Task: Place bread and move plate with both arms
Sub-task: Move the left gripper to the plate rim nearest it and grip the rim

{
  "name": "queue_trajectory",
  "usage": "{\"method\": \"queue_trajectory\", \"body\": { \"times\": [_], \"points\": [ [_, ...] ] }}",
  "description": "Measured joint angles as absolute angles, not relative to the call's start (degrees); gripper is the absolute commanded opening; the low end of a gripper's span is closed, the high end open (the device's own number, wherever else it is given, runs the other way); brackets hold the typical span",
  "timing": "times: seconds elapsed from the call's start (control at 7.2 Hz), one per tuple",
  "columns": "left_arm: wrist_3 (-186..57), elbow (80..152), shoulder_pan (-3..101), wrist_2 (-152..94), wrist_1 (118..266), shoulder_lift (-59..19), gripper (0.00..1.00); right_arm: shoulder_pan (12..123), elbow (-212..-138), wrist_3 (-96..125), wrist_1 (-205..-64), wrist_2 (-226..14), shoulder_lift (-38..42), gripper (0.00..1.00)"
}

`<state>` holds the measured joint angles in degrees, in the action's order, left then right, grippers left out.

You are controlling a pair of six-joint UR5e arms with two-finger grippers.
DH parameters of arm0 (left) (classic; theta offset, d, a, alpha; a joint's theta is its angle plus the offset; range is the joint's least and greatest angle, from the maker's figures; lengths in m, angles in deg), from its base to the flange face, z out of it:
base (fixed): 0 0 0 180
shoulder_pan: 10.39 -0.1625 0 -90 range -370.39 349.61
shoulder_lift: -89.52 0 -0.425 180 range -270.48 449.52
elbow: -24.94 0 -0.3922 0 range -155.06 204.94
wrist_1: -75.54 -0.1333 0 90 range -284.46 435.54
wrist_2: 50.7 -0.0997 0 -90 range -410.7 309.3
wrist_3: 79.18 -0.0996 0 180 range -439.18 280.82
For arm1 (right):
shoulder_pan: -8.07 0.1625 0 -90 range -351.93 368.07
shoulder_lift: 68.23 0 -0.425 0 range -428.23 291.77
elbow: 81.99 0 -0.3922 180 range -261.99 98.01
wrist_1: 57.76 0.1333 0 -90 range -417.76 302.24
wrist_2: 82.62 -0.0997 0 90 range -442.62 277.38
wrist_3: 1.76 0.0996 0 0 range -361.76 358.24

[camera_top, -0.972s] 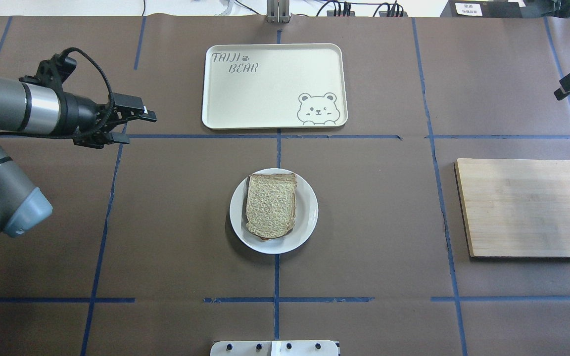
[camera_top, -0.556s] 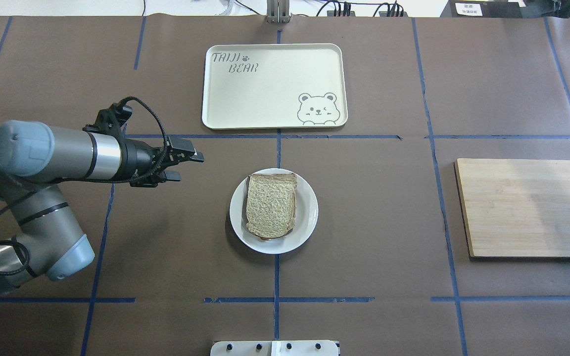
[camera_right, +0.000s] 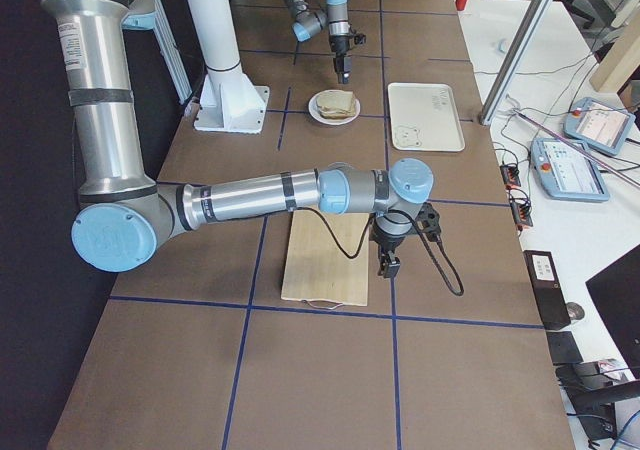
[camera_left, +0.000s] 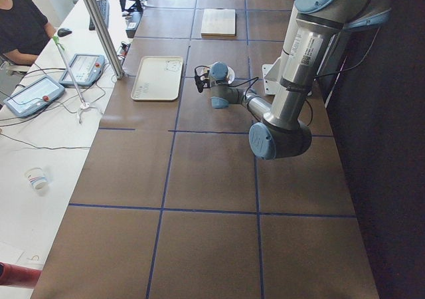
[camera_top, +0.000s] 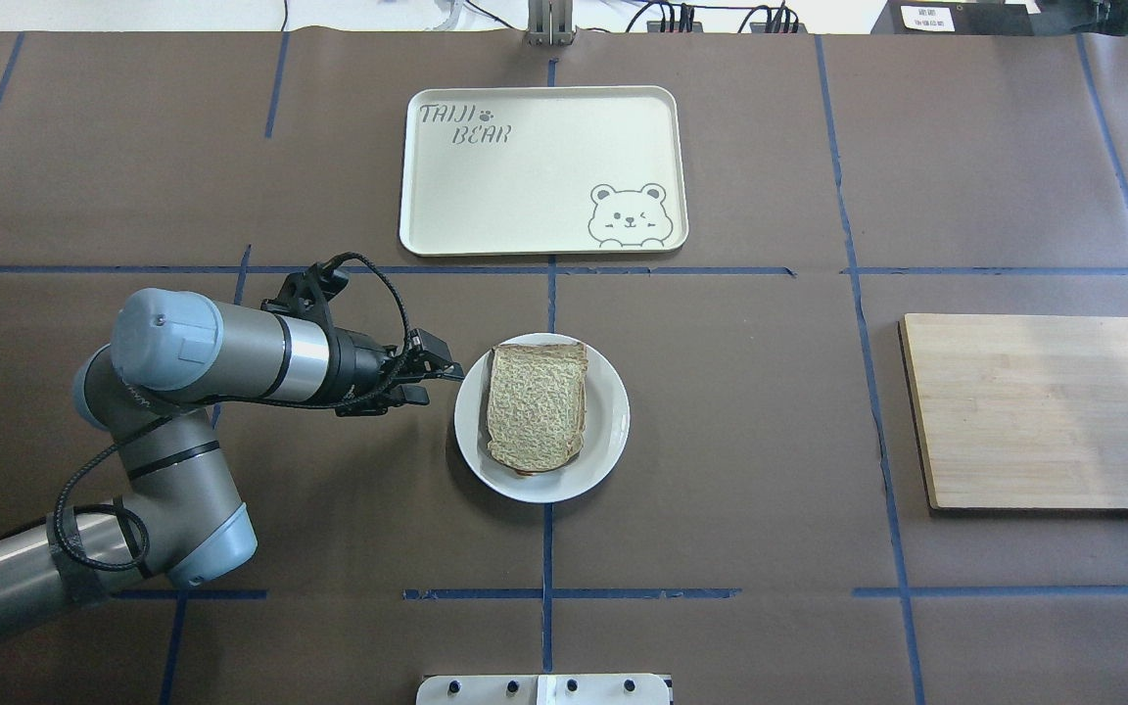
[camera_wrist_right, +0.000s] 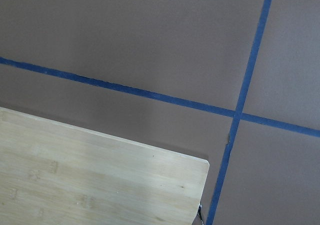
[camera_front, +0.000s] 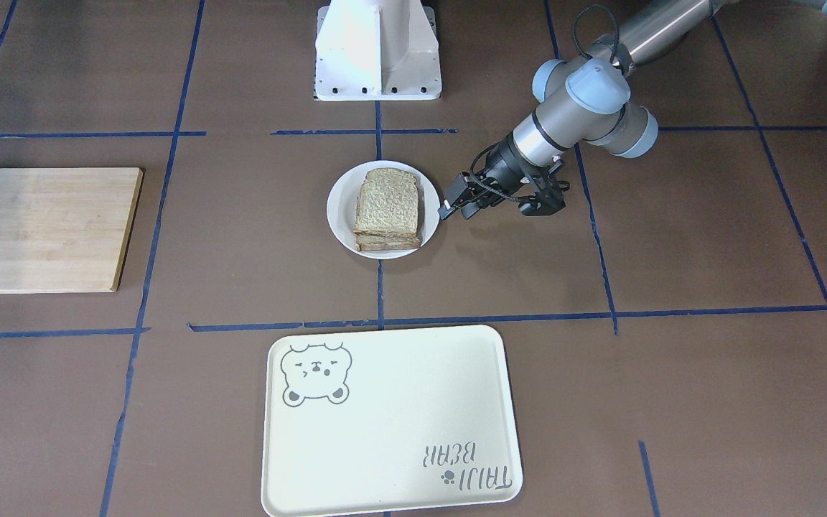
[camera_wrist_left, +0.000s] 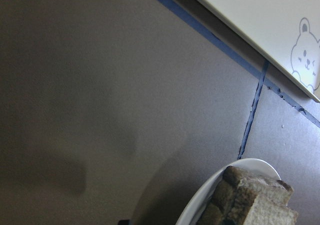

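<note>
On the small white plate (camera_top: 609, 423), at the middle of the tabletop (camera_top: 740, 460), the bread (camera_top: 537, 403) lies flat, topping a short stack of slices. Just beside the plate's rim sits the left tool (camera_top: 435, 382), low, fingers well parted and gripping nothing. Farther off lies a cream tray (camera_top: 544, 157) printed with a bear and "TAIJI BEAR". The right tool (camera_right: 385, 263) hangs beside a wooden board (camera_top: 1044, 411); its spread I cannot tell.
</note>
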<state>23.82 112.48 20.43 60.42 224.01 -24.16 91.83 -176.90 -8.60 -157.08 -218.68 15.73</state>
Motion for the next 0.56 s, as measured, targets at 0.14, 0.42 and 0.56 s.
{"method": "queue_trajectory", "body": {
  "times": [0.14,0.42,0.56],
  "points": [
    [23.8,111.8,19.9,60.4,224.1,-24.6,0.56,91.9,-176.6,-8.6,-157.1,-219.6,15.9,1.0],
    [23.8,111.3,18.8,60.1,224.2,-24.9,0.53,92.0,-176.3,-8.5,-157.1,-220.1,16.1,1.0],
    [23.8,111.3,17.9,59.3,224.3,-24.9,0.51,92.1,-176.3,-8.5,-157.1,-220.1,16.1,1.0]
  ]
}}
